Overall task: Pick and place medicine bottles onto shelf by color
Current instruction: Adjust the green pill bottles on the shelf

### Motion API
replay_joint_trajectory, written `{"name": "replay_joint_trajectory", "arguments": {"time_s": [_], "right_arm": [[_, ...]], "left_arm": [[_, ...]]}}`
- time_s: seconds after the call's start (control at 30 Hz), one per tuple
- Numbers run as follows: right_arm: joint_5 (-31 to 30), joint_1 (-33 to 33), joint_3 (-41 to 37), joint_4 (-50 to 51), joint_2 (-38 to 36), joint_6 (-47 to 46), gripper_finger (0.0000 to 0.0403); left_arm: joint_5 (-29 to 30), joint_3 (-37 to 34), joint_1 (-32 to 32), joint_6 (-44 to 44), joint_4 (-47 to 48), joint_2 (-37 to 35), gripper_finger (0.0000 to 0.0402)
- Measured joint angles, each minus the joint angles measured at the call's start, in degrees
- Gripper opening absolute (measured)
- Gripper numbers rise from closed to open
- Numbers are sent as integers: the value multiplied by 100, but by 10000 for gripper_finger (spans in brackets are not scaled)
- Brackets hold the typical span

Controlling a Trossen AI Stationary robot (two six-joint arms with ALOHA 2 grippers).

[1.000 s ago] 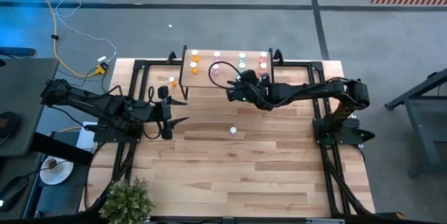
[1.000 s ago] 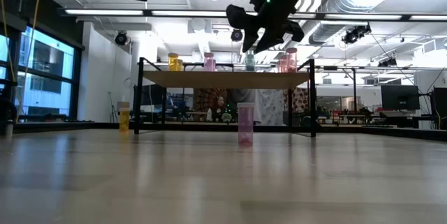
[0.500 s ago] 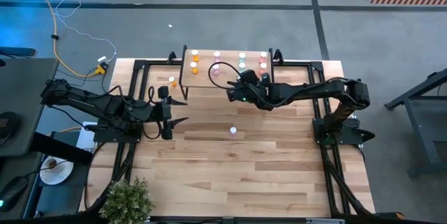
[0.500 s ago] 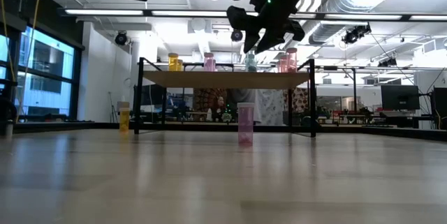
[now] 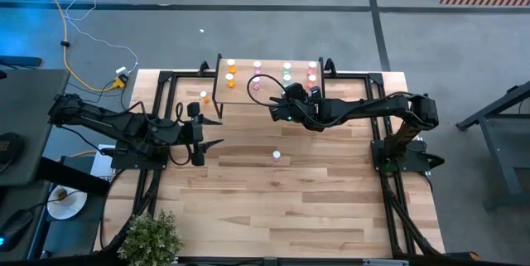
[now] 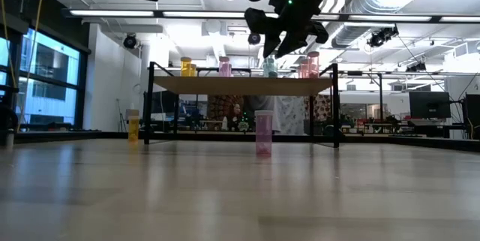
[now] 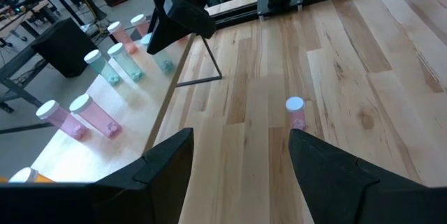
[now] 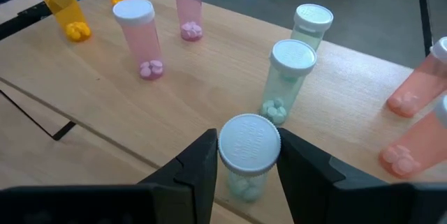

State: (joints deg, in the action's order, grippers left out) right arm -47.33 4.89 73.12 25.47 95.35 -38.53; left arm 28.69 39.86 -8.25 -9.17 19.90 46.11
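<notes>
The shelf (image 5: pixel 243 90) stands at the table's far middle and carries orange, pink, teal-green and red medicine bottles in rows. My right gripper (image 8: pixel 249 162) hovers over the shelf's near edge, shut on a teal-green bottle (image 8: pixel 246 182) that stands in line with two other teal-green ones (image 8: pixel 288 77). A pink bottle (image 5: pixel 277 156) stands upright on the table's middle, and an orange one (image 5: pixel 205 97) stands left of the shelf. My left gripper (image 5: pixel 204 142) hangs open above the table's left part, touching nothing. My right gripper pinches the teal-green bottle at its white cap (image 8: pixel 249 140), one finger on each side. The fingers slant down from the table's near right side. The bottle is upright over the shelf's near edge; I cannot tell whether its base rests on the shelf board.
The table's black frame rails (image 5: pixel 166 92) run beside the shelf. A potted plant (image 5: pixel 151 237) sits at the near left corner. Bare wood lies around the pink bottle (image 7: pixel 296 112) and toward the near edge.
</notes>
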Motion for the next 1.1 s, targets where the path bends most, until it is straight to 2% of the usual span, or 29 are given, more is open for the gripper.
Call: {"name": "replay_joint_trajectory", "arguments": {"time_s": [0.53, 0.87, 1.1], "right_arm": [[-7, 0, 0, -2, -2, 0, 129], [-20, 0, -2, 0, -2, 0, 180], [-104, 0, 0, -2, -2, 0, 195]], "left_arm": [[-2, 0, -1, 0, 0, 0, 225], [-2, 0, -2, 0, 0, 0, 225], [-1, 0, -1, 0, 0, 1, 225]]}}
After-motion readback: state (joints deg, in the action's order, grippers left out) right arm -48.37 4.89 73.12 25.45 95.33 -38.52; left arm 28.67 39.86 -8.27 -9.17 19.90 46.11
